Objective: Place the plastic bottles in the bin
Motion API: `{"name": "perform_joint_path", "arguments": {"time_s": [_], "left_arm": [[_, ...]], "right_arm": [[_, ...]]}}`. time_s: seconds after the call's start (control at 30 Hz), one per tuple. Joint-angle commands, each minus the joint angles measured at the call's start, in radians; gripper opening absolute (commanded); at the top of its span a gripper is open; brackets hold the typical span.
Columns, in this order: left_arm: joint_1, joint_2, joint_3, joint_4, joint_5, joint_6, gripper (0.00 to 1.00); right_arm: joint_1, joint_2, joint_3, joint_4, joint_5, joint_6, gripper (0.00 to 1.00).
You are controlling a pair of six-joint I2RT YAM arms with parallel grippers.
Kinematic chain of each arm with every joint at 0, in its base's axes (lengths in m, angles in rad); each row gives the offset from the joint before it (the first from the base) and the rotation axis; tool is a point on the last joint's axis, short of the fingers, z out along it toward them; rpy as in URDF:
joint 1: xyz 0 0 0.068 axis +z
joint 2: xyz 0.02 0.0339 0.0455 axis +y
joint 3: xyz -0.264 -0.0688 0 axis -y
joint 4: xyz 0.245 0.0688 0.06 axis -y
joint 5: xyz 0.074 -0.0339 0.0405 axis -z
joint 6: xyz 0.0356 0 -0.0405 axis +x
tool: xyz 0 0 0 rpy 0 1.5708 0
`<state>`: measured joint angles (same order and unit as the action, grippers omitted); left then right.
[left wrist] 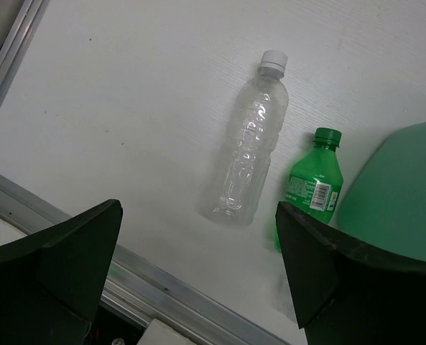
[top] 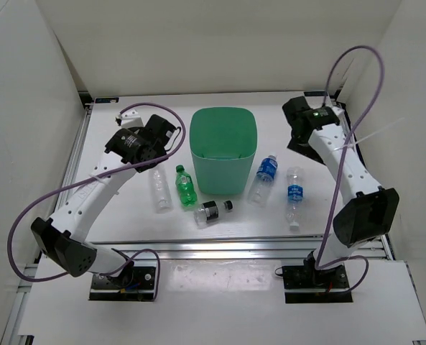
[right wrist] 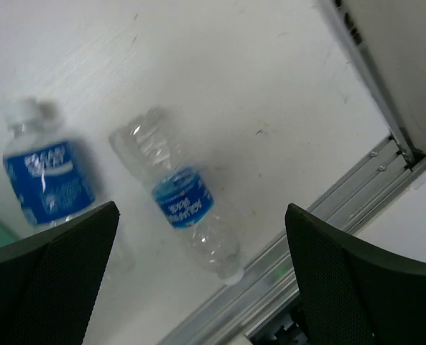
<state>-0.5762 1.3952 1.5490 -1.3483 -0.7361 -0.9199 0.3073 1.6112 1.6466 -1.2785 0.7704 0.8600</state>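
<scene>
We saw the left gripper (left wrist: 198, 215) and right gripper (right wrist: 202, 212) hovering, both spread wide and empty. All five bottles (top: 213, 212) lay on the table (top: 256, 219) from 8 to 4 o'clock of the bin (top: 223, 147), none inside. The plain bottle (left wrist: 247, 154) lay just beside the green bottle (left wrist: 313, 188); we judged closing fingers could send either rolling.

We are hovering our left claw (left wrist: 198, 223), spread wide, above the desk (left wrist: 126, 108), where the clear white-capped bottle (left wrist: 247, 154) is lying just beside the green bottle (left wrist: 312, 187), near the bin (left wrist: 399, 194).
</scene>
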Motion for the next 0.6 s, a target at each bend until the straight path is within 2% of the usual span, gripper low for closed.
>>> {"name": "perform_joint_path", "arguments": {"time_s": [0.0,0.07,0.13,0.27,0.57], "left_arm": [[0.006,0.007,0.0,-0.028,-0.028,0.018,0.99],[0.028,0.007,0.0,-0.023,0.016,0.053,0.99],[0.047,0.007,-0.012,-0.009,0.04,0.062,0.99],[0.07,-0.013,-0.03,0.0,0.04,0.087,0.99],[0.07,-0.078,-0.075,0.029,0.009,0.13,0.99]], "right_arm": [[0.016,0.003,-0.071,0.156,-0.209,-0.286,1.0],[0.016,0.038,-0.094,0.157,-0.416,-0.325,1.0],[0.016,0.061,-0.126,0.191,-0.485,-0.338,1.0],[-0.016,0.072,-0.264,0.277,-0.537,-0.322,1.0],[-0.083,0.139,-0.447,0.373,-0.603,-0.332,1.0]]}}
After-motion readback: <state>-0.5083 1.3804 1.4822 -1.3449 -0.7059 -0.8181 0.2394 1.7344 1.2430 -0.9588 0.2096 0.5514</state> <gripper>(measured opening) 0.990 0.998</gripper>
